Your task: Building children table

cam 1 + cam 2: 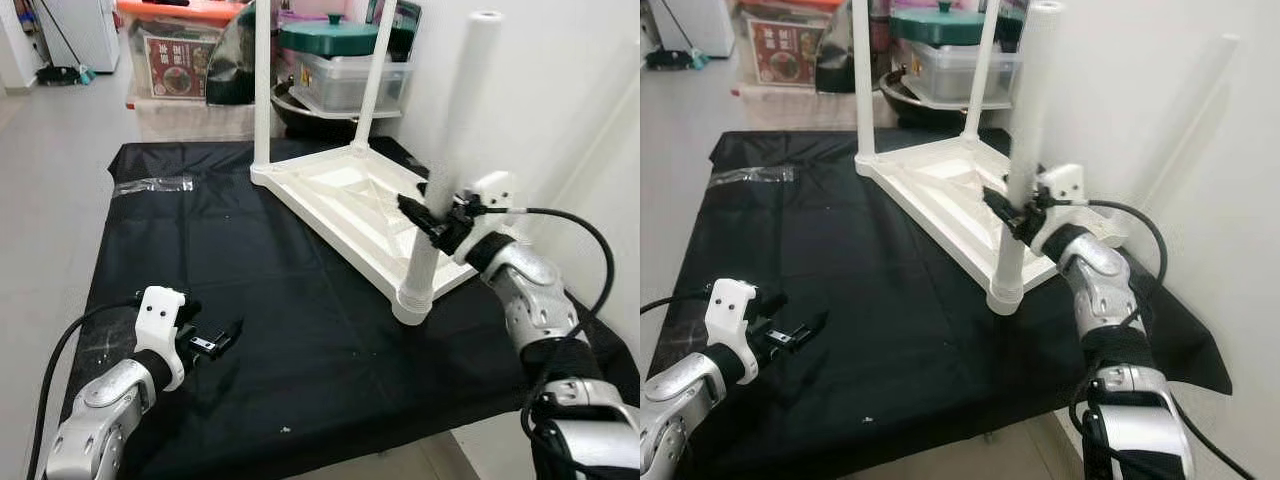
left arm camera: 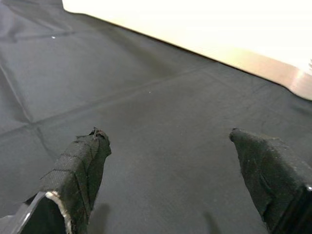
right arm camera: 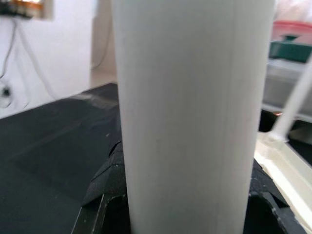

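A white plastic children's table top (image 1: 350, 205) lies upside down on the black cloth (image 1: 250, 300), against the wall on the right. Two thin white legs (image 1: 262, 90) stand up at its far corners. A thicker white leg (image 1: 450, 160) stands in the near corner socket (image 1: 413, 300). My right gripper (image 1: 425, 218) is shut around this leg about a third of the way up; in the right wrist view the leg (image 3: 190, 117) sits between both fingers (image 3: 105, 180). My left gripper (image 1: 225, 338) hovers open low over the cloth at the front left, holding nothing.
A strip of clear tape is stuck at the cloth's far left edge. Behind the table stand storage boxes (image 1: 180, 60), a green-lidded container (image 1: 340, 45) and dark bowls. The white wall (image 1: 560, 100) is close on the right. A small white speck (image 1: 285, 430) lies near the front edge.
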You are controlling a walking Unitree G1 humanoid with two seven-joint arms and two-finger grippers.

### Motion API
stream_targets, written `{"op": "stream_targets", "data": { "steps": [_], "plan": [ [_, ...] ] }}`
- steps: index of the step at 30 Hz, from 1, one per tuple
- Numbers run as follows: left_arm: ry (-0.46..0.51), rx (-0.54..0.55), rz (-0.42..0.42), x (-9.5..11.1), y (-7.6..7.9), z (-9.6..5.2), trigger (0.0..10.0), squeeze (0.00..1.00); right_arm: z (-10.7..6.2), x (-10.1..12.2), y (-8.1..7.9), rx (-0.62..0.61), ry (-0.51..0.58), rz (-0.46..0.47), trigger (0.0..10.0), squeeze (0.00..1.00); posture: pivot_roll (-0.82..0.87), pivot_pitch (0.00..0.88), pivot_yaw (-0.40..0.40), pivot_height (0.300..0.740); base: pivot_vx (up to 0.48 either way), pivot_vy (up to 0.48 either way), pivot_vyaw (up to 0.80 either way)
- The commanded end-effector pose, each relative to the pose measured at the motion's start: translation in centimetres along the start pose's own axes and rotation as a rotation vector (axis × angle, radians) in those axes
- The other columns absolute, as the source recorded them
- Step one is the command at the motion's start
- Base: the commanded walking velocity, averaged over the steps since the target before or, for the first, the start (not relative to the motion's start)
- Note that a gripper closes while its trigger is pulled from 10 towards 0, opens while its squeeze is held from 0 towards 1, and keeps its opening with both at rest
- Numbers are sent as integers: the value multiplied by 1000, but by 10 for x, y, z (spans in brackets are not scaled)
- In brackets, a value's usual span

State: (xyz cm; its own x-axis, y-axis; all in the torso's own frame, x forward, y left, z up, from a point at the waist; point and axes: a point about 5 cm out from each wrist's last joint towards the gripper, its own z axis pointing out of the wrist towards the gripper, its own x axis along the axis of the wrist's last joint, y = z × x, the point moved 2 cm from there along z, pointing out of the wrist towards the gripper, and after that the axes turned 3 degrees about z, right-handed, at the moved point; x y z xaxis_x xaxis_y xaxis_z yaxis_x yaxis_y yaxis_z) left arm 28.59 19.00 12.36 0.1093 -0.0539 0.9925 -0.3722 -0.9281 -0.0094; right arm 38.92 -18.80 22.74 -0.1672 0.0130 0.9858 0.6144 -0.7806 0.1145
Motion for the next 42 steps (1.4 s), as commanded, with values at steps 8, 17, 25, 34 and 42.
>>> {"op": "stream_targets", "data": {
  "steps": [8,17,25,34,42],
  "plan": [
    [-10,5,-14,-5,3,-4,10000,0,2,-15,-11,66,-65,77,0,0,90,0,-140,740,0,0,0],
    [-12,8,-18,-5,2,-3,10000,0,-7,-31,10,-308,-14,165,0,0,78,0,-130,740,0,0,0],
    [-13,10,-21,-5,2,-2,10000,0,-37,-70,8,-890,-126,141,0,0,71,0,-117,740,0,0,0],
    [-13,18,-20,-5,1,0,10000,0,-28,-93,-9,-1081,-282,231,0,0,74,0,-124,740,0,0,0],
    [-17,52,-29,-7,0,0,10000,0,-25,-99,-18,-1313,-328,355,0,0,77,0,-142,740,0,0,0]
  ]
}}
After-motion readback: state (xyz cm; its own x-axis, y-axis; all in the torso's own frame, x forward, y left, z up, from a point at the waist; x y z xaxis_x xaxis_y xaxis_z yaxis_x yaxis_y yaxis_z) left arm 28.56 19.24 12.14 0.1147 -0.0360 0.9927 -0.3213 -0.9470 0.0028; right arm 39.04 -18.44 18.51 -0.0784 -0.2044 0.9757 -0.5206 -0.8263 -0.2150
